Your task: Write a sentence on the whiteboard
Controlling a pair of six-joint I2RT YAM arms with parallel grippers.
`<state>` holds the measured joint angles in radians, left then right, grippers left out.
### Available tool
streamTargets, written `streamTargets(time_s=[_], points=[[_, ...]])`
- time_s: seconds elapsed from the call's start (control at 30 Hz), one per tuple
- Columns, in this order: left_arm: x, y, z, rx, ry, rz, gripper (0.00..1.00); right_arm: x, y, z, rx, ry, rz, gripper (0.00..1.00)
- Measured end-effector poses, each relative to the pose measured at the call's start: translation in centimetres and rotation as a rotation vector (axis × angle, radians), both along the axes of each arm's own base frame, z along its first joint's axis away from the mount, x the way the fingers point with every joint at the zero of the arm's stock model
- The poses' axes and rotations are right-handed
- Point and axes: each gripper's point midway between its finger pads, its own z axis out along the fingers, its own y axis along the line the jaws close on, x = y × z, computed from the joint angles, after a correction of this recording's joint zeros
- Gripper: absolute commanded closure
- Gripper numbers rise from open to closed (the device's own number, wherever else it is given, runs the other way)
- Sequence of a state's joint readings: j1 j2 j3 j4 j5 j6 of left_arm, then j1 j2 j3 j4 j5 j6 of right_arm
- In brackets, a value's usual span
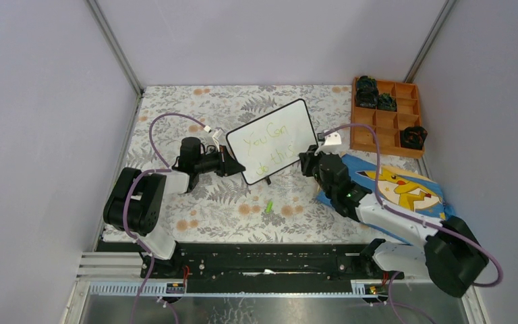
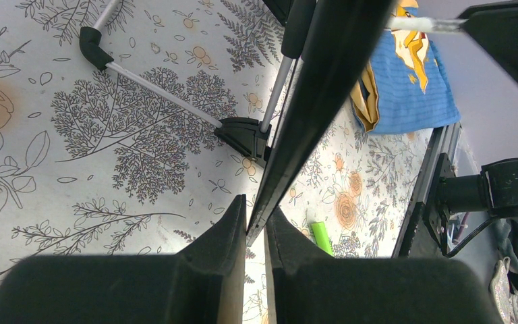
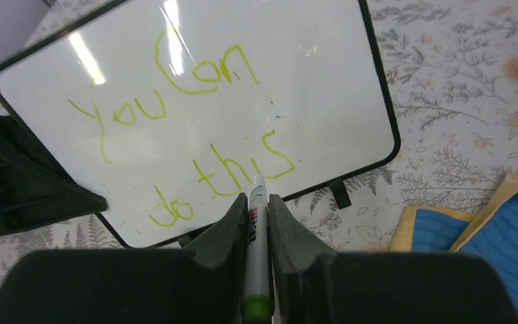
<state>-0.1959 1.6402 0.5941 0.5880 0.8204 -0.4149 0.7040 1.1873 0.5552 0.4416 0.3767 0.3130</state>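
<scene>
Gripping the board: left tool [image 1: 229, 163] [image 2: 255, 226], its fingers pinched tight on the left edge of the small rectangular whiteboard [image 1: 273, 140] [image 2: 324, 88] [image 3: 195, 115], which has rounded corners and a thin black frame.
Board: propped up at a slant on the floral-printed surface [image 1: 195, 121], with its small black feet [image 1: 268, 179] [image 3: 340, 194] below its lower edge.
Writing: thin light-green handwritten sentence [image 1: 270, 145] [image 3: 189, 128], "You Can" above "do this", on the whiteboard's face.
Right tool [image 1: 308, 164] [image 3: 258, 209]: just right of the whiteboard, clamped on a grey-barrelled marker [image 3: 257, 229] with a green rear end. The tip is at the whiteboard's lower part by the last "s"; contact cannot be told.
Cap: small bright-green plastic cap [image 1: 268, 206] [image 2: 322, 237], lying on the surface on the near side of the whiteboard, apart from it.
Cloth: blue cloth [image 1: 398, 189] [image 2: 405, 88] [image 3: 492, 229] with a yellow cartoon figure, right of the whiteboard, partly under the right arm.
Tray: partitioned wooden tray [image 1: 354, 128], beyond and to the right of the whiteboard, with black items [image 1: 367, 91] in some compartments.
In the way: the left tool overlaps the whiteboard's left edge, and the marker crosses its lower rim.
</scene>
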Motion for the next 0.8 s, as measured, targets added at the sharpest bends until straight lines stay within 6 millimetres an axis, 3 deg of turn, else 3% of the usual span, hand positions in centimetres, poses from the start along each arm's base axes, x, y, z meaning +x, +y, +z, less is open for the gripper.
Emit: streamTargets(time_s=[0.17, 0.23, 0.53, 0.8], points=[[0.0, 0.0, 0.0, 0.0, 0.0, 0.0, 1.0, -1.2, -1.7, 3.7, 0.069, -0.088, -0.029, 1.0], [0.0, 0.0, 0.0, 0.0, 0.0, 0.0, 1.0, -1.6, -2.5, 4.1, 0.086, -0.111, -0.05, 1.0], [0.0, 0.0, 0.0, 0.0, 0.001, 0.0, 1.0, -1.8, -4.8, -0.3, 0.081, -0.074, -0.172, 1.0], [0.0, 0.0, 0.0, 0.001, 0.001, 0.001, 1.0, -0.3, -4.2, -0.5, 0.16, -0.101, -0.212, 1.0]])
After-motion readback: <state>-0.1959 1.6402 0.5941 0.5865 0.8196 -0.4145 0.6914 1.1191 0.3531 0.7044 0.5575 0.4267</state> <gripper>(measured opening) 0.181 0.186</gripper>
